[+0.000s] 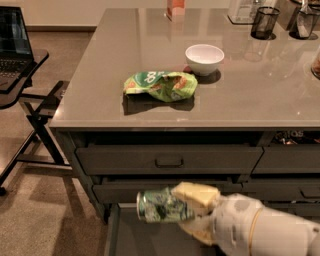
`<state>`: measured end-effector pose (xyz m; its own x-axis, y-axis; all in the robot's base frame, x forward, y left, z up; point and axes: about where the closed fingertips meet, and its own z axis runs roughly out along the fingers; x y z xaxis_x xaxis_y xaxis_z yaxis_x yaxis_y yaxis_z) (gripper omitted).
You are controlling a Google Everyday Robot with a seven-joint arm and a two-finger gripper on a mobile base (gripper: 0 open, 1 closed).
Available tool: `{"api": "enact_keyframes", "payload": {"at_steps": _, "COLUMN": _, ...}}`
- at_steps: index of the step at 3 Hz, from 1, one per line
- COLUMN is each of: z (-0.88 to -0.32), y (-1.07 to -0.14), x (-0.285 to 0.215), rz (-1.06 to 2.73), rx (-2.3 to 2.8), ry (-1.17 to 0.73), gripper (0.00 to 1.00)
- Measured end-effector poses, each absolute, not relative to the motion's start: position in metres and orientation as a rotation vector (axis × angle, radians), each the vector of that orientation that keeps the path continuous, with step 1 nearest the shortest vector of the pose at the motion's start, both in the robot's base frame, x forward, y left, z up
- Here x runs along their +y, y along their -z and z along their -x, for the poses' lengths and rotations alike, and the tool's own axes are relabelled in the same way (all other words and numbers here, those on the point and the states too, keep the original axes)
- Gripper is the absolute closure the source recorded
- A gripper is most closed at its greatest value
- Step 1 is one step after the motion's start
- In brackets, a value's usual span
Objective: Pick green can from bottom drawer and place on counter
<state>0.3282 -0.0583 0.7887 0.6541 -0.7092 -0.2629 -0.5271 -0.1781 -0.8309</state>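
Only one camera view here, so this is quick. The gripper (180,210) is at the bottom of the frame, a bit right of centre, with the white arm running off to the lower right corner. Its pale fingers (196,193) are clamped on the green can (157,205), one on top and one underneath. The can lies sideways with its silver end pointing left. It sits up in front of the lower drawer fronts, over the back part of the open bottom drawer (142,241), and looks clear of the drawer's grey floor. You can only see the left wall and a strip of floor before the frame cuts off.

The counter (250,95) fills the upper half of the frame. Roughly in the middle of it there's a crumpled green-and-orange snack bag (160,86), with a white bowl (204,58) just up and to the right, close to the bag but not touching it. A black mesh cup (264,22) sits in the upper right, and something orange (176,6) is at the top edge. The top drawer front (169,160), with a small bar handle, is under the counter edge.

At the upper left, just beside the counter, there's a laptop (12,40) on a black stand.
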Motion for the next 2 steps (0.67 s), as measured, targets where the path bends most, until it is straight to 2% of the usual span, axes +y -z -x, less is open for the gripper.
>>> {"api": "enact_keyframes", "payload": {"at_steps": 2, "z": -0.3428, "y": -0.8244, "x": -0.0702, "rz": 1.814, "rx": 0.959, "ry": 0.267, "gripper": 1.00}}
